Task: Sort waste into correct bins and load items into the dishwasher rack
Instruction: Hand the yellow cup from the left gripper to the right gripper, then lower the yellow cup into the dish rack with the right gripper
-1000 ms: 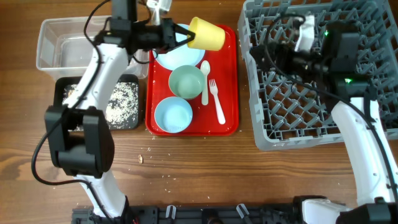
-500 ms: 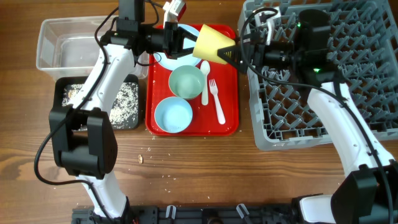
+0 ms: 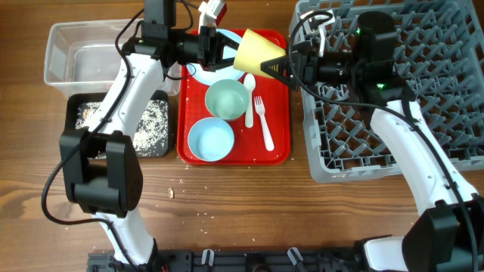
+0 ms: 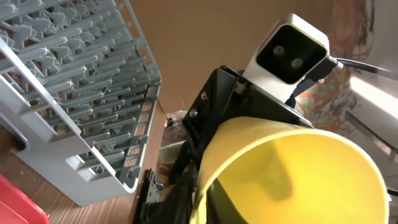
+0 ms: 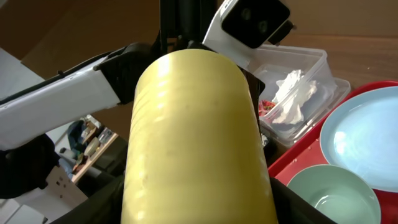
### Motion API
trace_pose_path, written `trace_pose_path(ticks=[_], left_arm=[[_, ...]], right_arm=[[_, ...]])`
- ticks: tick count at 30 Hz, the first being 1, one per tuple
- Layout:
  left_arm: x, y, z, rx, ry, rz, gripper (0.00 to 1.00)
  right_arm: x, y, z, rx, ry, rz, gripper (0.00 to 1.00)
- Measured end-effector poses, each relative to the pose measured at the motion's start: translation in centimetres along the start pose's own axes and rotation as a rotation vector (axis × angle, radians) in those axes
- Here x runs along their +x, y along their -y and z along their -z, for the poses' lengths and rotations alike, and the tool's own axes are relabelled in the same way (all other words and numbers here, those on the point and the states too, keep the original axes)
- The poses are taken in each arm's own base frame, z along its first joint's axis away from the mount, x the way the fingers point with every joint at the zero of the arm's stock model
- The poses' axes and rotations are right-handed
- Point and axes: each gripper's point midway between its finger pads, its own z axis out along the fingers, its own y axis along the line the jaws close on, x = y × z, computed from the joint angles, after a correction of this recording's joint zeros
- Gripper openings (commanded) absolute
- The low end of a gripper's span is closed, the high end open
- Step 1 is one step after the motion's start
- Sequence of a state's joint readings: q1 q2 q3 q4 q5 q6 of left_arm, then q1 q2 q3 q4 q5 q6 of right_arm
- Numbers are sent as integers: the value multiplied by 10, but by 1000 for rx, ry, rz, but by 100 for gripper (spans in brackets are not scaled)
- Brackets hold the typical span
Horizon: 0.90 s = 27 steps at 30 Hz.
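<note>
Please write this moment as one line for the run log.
phase: handover above red tray | left gripper: shut on yellow cup rim | right gripper: around cup base, grip unclear

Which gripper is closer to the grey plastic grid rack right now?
Right. The right gripper is at the left edge of the grey plastic grid rack, around the small yellow cup. The left gripper is on the cup's far side, above the flat red tray.
</note>
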<state>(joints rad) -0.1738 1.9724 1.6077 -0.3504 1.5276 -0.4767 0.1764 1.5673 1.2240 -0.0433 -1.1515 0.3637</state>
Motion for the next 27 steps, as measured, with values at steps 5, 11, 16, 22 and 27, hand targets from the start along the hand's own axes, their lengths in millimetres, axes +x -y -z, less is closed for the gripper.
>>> trace_pose_path(ticks=[5,11,16,22,27], left_arm=[[0,-1,0,-4,2,8,38],[-3,-5,2,-26,20,8,42],[-22,-30,18,-173,129,3,52],[-41,-89,51,-524,299,34,67],[-40,-144,103,-938,422,100,77]], right_arm=[[0,1,1,2,2,-3,51],[-1,29,32,85,30,-123,50],[16,68,83,283,64,-343,52],[50,71,134,643,45,-466,54],[80,55,171,900,-30,-550,54]])
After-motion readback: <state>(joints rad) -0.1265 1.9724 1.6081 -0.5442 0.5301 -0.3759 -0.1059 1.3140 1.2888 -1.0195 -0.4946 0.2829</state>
